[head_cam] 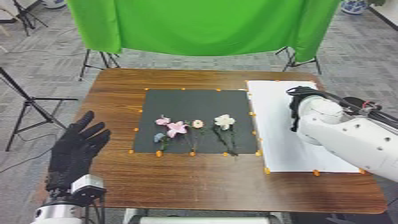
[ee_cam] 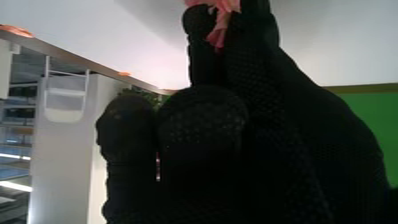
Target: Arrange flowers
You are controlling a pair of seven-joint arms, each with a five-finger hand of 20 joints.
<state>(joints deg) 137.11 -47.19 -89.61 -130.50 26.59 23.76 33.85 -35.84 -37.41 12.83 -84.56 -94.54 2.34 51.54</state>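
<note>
On the head view's dark mat (head_cam: 195,100), a pink lily (head_cam: 177,128) and other flowers (head_cam: 224,120) lie placed; the left hand (head_cam: 75,152) is open, the right hand (head_cam: 306,92) over white paper (head_cam: 289,160). In the right wrist view, it pinches a pink bloom (ee_cam: 218,38); arranging seems near its end.

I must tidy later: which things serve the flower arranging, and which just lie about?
For the job:
pink, cream, white and blue flowers on the black rectangular mat
pink-petalled flower in the right hand
white rectangular sheet, probably

Just around:
green cloth backdrop
thin black tripod
</note>
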